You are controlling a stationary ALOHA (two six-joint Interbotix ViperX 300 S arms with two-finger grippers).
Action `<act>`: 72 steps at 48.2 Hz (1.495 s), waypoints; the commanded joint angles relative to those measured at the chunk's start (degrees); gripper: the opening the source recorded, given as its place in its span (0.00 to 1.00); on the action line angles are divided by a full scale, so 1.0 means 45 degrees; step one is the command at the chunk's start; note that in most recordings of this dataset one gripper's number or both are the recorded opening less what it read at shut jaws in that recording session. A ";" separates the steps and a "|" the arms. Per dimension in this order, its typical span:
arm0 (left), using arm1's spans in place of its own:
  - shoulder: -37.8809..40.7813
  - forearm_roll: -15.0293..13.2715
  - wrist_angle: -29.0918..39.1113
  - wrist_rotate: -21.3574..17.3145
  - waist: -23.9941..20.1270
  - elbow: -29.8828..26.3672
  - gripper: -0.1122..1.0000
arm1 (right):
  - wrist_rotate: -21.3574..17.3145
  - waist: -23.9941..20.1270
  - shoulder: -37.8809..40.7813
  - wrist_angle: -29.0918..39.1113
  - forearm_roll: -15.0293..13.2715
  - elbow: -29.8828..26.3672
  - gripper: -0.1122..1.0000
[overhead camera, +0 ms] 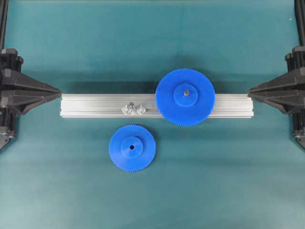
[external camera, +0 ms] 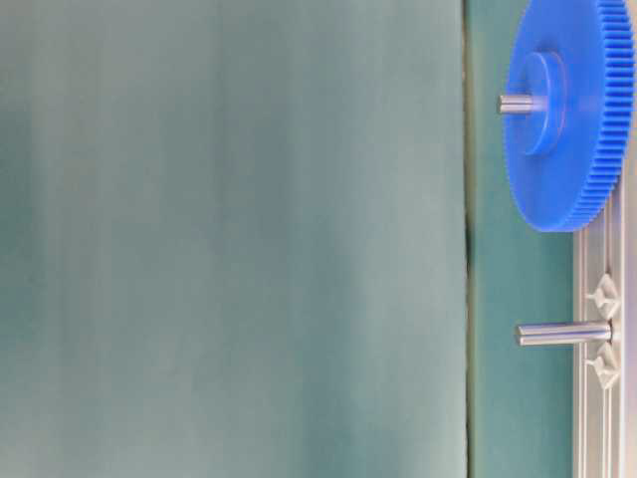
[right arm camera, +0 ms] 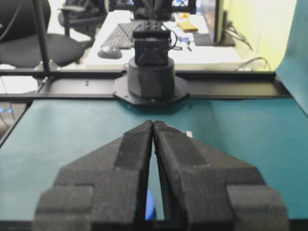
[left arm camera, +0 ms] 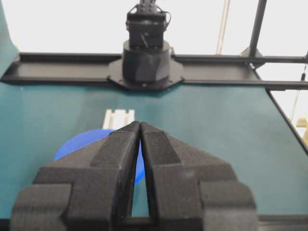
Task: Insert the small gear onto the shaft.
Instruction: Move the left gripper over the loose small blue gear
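Spanning a teal bench (overhead camera: 152,43), an aluminium rail (overhead camera: 95,106) carries the large blue gear (overhead camera: 185,97) toward its right end, while the small gear (overhead camera: 132,148) lies flat on the cloth just in front of the rail, near its middle. Between the gears in size, the left hand (left arm camera: 139,126) and right hand (right arm camera: 152,124) sit at opposite rail ends, fingertips pressed together and empty. Smallest, the shaft (external camera: 562,334) stands upright from the rail, bare.

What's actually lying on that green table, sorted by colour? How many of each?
Blue: 2, the small gear lying flat on the cloth and the wider gear sitting on the rail
Silver: 2, the aluminium rail and the shaft standing on it
Total: 4
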State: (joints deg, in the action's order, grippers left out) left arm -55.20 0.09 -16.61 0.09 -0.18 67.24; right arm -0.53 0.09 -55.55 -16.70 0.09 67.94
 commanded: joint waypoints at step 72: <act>0.6973 0.0156 0.6836 0.1152 0.1270 -0.4961 0.10 | -0.0957 0.0488 0.1563 0.4277 0.0371 -0.0762 0.12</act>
State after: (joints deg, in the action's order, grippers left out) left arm -25.14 0.62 12.30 5.10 5.27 48.34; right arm -4.39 1.76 -48.87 2.02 1.67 66.01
